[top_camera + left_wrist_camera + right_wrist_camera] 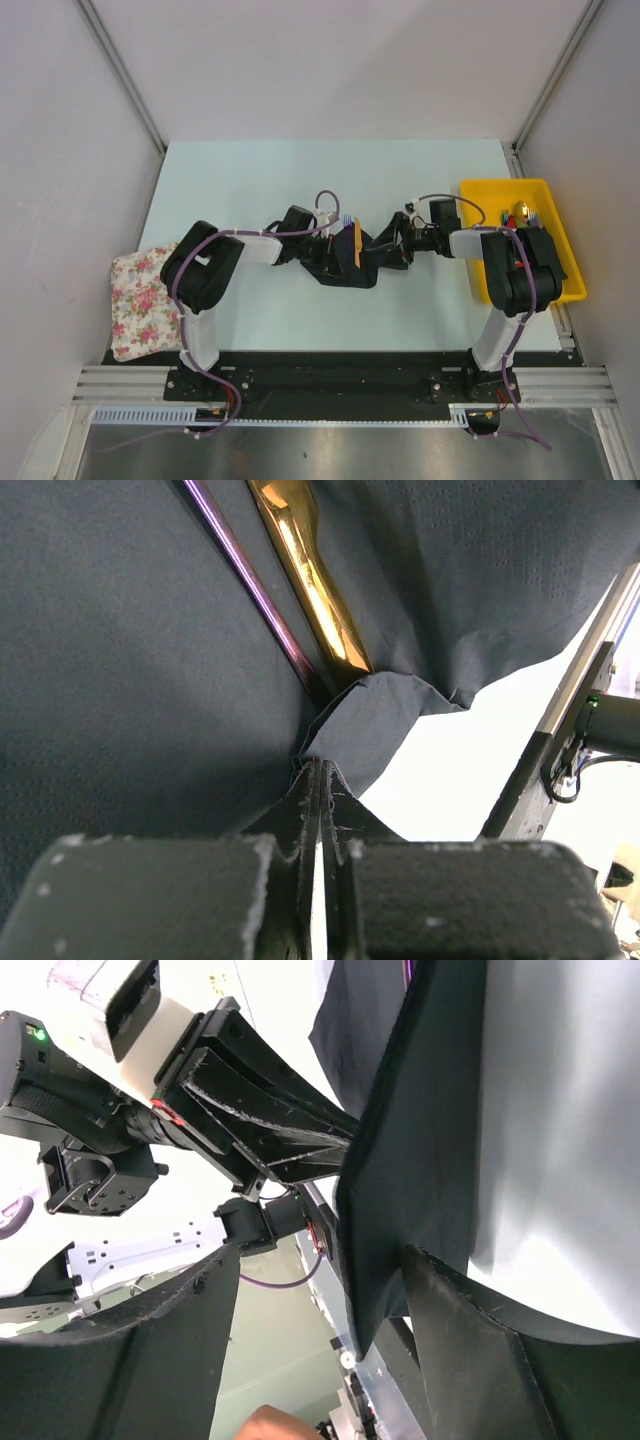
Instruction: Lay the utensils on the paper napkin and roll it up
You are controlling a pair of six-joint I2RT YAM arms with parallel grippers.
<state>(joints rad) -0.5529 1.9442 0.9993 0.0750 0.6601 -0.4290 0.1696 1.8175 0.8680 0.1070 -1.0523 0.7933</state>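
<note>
the left gripper is pinching a lifted corner of the black paper napkin, fingers pressed together on the fold. the right gripper is holding its fingers spread with the napkin's edge hanging between them; contact cannot be told. the utensils are lying on the napkin at mid-counter, tines past the napkin's far edge. a plain white wall is standing behind. the yellow tray and the floral cloth are flanking the counter's side edges.
</note>
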